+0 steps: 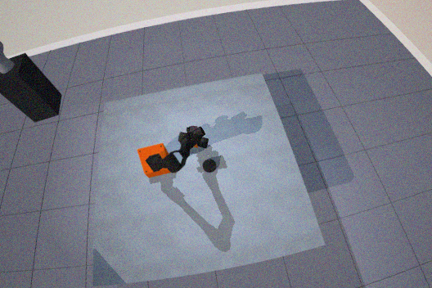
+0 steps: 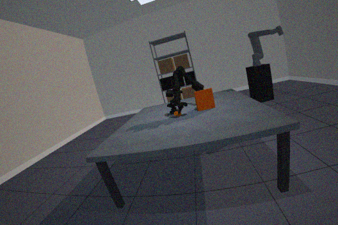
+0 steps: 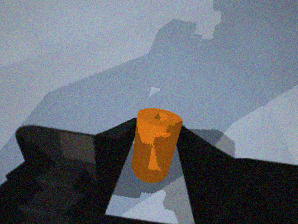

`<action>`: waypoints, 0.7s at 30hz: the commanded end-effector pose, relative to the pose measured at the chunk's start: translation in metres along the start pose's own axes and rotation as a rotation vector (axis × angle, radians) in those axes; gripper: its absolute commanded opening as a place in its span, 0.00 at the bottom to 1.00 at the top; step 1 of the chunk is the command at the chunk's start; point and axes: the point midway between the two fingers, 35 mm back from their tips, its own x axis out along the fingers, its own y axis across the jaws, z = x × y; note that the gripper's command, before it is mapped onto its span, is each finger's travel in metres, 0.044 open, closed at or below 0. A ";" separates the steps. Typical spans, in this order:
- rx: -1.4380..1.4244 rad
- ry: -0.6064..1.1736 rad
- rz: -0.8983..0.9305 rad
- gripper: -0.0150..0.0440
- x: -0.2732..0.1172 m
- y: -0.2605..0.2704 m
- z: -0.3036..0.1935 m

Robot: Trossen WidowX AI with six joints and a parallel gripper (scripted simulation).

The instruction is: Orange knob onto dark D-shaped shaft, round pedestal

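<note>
The orange knob (image 1: pixel 196 146) (image 2: pixel 177 114) (image 3: pixel 155 150) is a short cylinder. In the wrist view it stands roughly upright between the two black fingertips. My gripper (image 3: pixel 157 125) is shut on it. The knob is low over the table; whether it touches the table cannot be told. The round pedestal (image 1: pixel 209 165) is a dark disc in the top view, beside the gripper and a little below and right of the knob in that picture. It is out of the wrist view. The shaft and the flat side of the knob's hole cannot be made out.
The pale table (image 1: pixel 254 209) (image 2: pixel 192 135) carries the arm's orange base block (image 1: pixel 143 156) (image 2: pixel 205 100). The arm's shadows fall across the table. A black stand (image 1: pixel 37 91) (image 2: pixel 260 84) with a grey arm and a shelf rack (image 2: pixel 168 39) stand away from the table.
</note>
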 end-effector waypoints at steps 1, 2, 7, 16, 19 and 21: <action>-0.004 -0.065 0.001 0.56 -0.004 0.000 -0.004; -0.005 -0.079 0.001 0.56 -0.004 0.000 -0.004; -0.005 -0.147 0.002 0.56 -0.007 0.001 -0.008; -0.006 -0.267 0.004 0.56 -0.011 0.001 -0.015; -0.006 -0.307 0.004 0.56 -0.012 0.001 -0.017; -0.006 -0.333 0.005 0.56 -0.013 0.001 -0.019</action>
